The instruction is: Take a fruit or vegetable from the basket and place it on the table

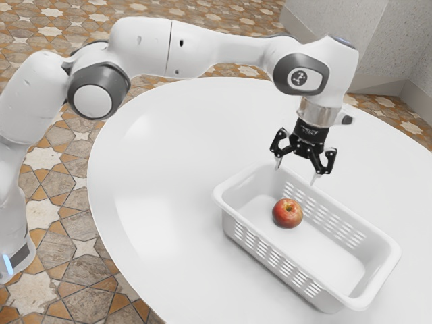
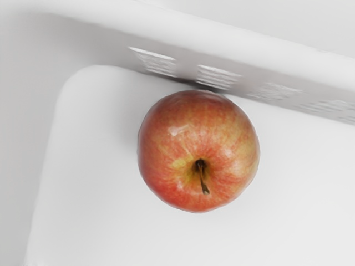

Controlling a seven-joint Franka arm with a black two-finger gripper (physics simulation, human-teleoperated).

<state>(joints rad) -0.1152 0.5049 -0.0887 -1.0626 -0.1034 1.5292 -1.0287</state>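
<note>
One apple (image 1: 287, 213) lies inside the basket (image 1: 268, 241), near its long wall (image 2: 187, 65) — so the gripper (image 1: 296, 173), spread and empty above the basket, might clip that wall if lowered off-centre.

The arm (image 1: 206, 54) has smooth white shells, a thin dark seam and small dark dots. At the exterior view's left, a dark-grey ring (image 1: 122, 84) surrounds a white round cap (image 1: 92, 100); near left, a light-blue strip (image 1: 7, 264) glows. Toward the right come a dark oval panel (image 1: 324, 79) with a pale emblem (image 1: 304, 79), a silvery collar (image 1: 318, 113) and a black, angular-linked pincer (image 1: 297, 173).
</note>
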